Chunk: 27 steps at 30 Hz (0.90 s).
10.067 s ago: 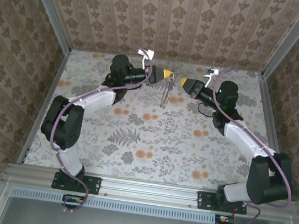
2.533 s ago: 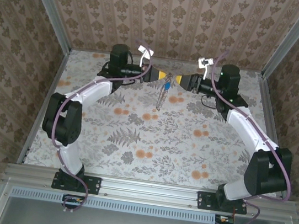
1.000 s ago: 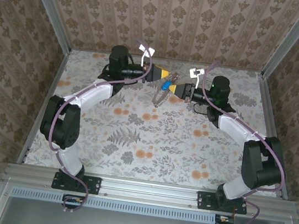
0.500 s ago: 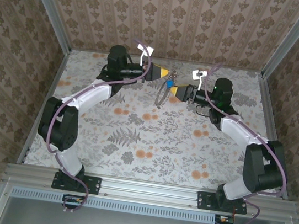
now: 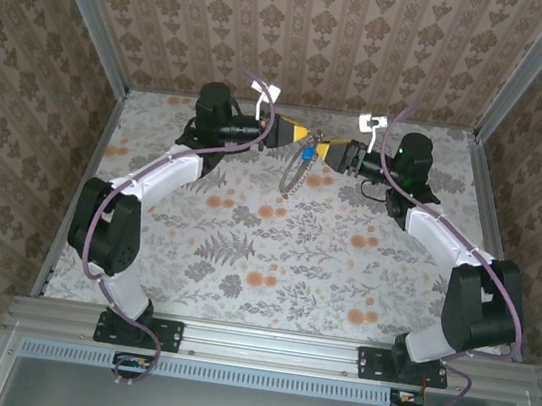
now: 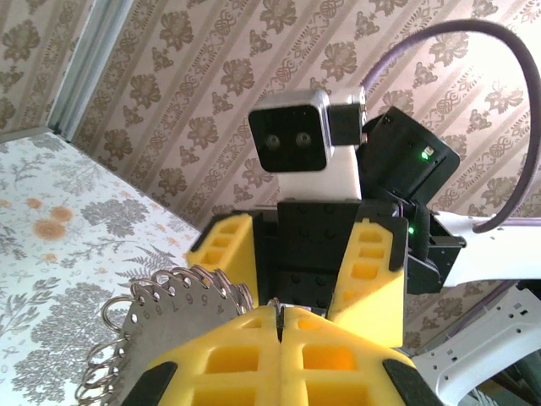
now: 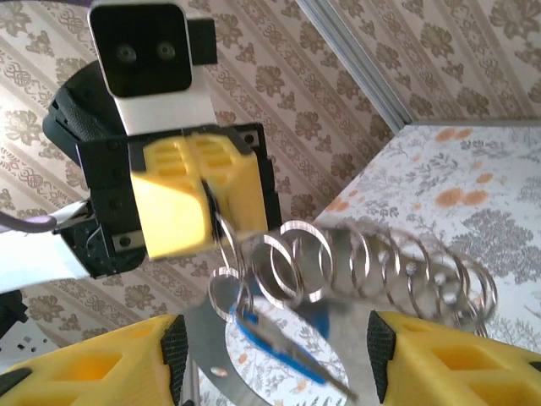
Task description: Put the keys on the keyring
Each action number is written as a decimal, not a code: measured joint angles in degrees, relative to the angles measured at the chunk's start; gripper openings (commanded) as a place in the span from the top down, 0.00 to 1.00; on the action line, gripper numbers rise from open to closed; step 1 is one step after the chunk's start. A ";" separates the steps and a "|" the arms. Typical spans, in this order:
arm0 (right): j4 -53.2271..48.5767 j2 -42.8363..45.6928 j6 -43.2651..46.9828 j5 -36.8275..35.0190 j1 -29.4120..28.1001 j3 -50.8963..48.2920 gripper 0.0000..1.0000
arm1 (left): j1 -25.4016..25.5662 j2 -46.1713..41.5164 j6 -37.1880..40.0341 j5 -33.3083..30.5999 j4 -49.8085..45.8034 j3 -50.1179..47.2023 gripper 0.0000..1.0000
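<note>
The keyring (image 5: 292, 178) hangs over the far middle of the table, a stack of silvery loops with a numbered metal plate. My left gripper (image 5: 302, 135) is shut on its top loop. From the left wrist its yellow pads (image 6: 245, 347) meet on a thin wire, with the keyring (image 6: 173, 309) fanned out to their left. The keys (image 5: 305, 152), blue-headed, dangle from a small loop beside the pinch. My right gripper (image 5: 323, 152) faces the left one, open. In the right wrist view the keys (image 7: 283, 342) hang free between its spread fingers (image 7: 101, 368), below the keyring (image 7: 338, 258) coils.
The floral tabletop (image 5: 274, 254) is walled by patterned panels with metal rails (image 5: 101, 48) at the corners. Purple cables (image 5: 170, 164) run along both arms. The left gripper (image 7: 182, 199) sits straight across from the right wrist camera.
My right gripper has opened and drawn back a little to the right, letting go of the blue keys, which now dangle from the ring. The left gripper stays shut in place.
</note>
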<state>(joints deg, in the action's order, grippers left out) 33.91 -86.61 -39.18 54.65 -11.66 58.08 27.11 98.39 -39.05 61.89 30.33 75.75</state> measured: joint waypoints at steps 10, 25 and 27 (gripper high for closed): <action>0.79 -1.64 -0.33 -0.02 -2.51 1.01 0.40 | 0.76 0.00 -0.55 -0.09 0.28 0.00 1.00; 1.75 1.92 -0.24 -0.66 -1.79 -5.29 0.39 | 0.55 0.00 -0.90 -0.44 1.07 -0.37 1.00; 1.79 2.34 -0.22 -0.66 -1.75 -5.29 0.39 | 0.55 0.00 -0.98 -0.42 1.05 -0.42 1.00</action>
<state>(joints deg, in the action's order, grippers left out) 35.70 -84.27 -39.40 54.00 -13.41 52.80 27.66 98.39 -40.03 61.47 31.38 75.33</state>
